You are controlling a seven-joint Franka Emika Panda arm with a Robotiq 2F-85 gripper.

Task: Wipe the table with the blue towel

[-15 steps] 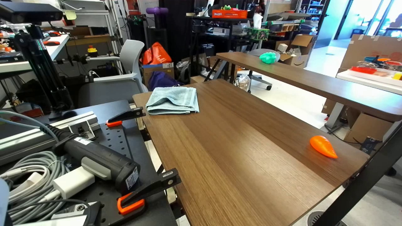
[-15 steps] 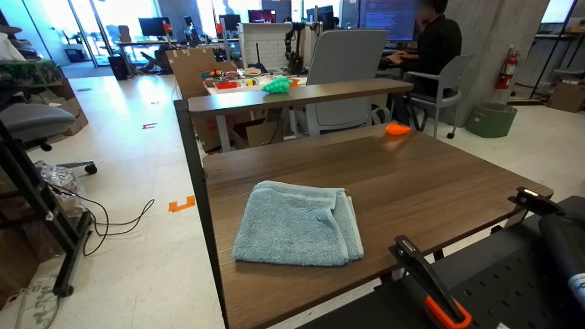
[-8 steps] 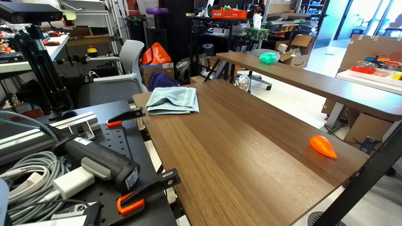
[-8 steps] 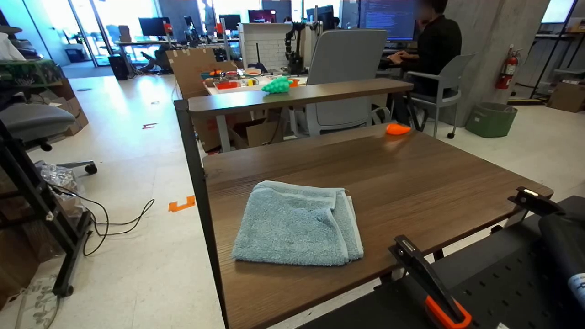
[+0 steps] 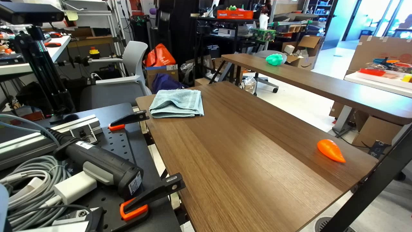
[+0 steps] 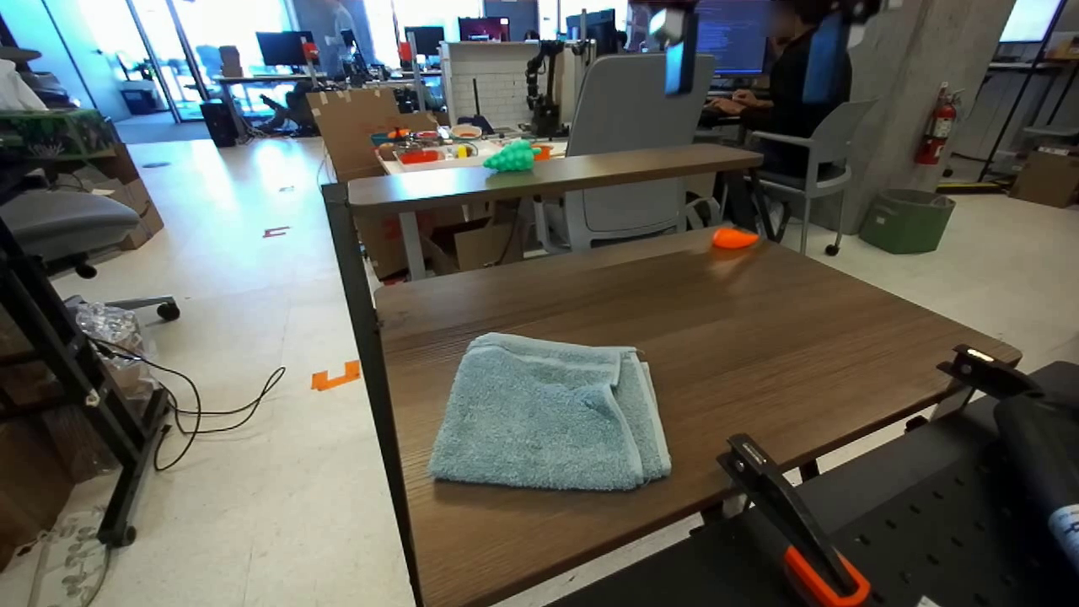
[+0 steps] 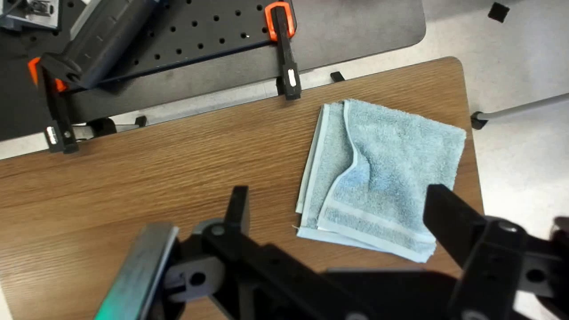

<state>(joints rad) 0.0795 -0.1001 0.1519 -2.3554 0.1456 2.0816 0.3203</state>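
Note:
The blue towel (image 7: 391,155), folded and rumpled, lies flat on the brown wood-grain table (image 7: 178,178). In both exterior views the towel (image 5: 177,103) (image 6: 548,421) rests near one end of the table (image 5: 244,154) (image 6: 716,337). My gripper (image 7: 338,190) is wide open in the wrist view, its two black fingers far apart with nothing held. From that camera the towel appears between and beyond the fingers, and one finger (image 7: 444,218) overlaps its edge. An exterior view catches the gripper (image 6: 750,67) at the top of the picture, high above the table and apart from the towel.
An orange object (image 5: 331,150) sits at the table's opposite end. Black clamps (image 7: 286,58) with orange handles grip a dark bench (image 7: 355,26) alongside the table. A raised brown shelf (image 6: 556,175) bearing a green object (image 6: 512,157) stands behind. A dark post (image 6: 362,337) rises by the table's corner.
The gripper's fingers have come into the top of an exterior view, where they were absent before. A dark shape now covers the purple item in the background. Towel and orange object have not moved.

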